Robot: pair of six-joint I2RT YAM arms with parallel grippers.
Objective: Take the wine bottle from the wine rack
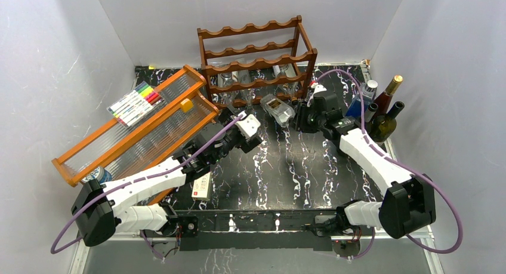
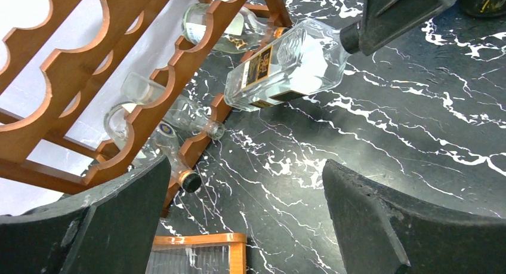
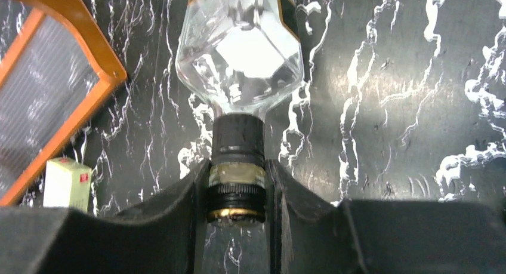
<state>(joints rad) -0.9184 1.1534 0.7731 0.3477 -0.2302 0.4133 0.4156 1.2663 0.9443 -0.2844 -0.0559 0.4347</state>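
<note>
Wine bottle (image 1: 277, 109) apparently before wine rack (image 1: 262, 62)

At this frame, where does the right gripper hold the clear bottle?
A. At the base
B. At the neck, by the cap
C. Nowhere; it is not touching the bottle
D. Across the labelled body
B: in the right wrist view the right gripper has a finger on each side of the neck of the clear bottle, whose body points away from the camera.
</note>
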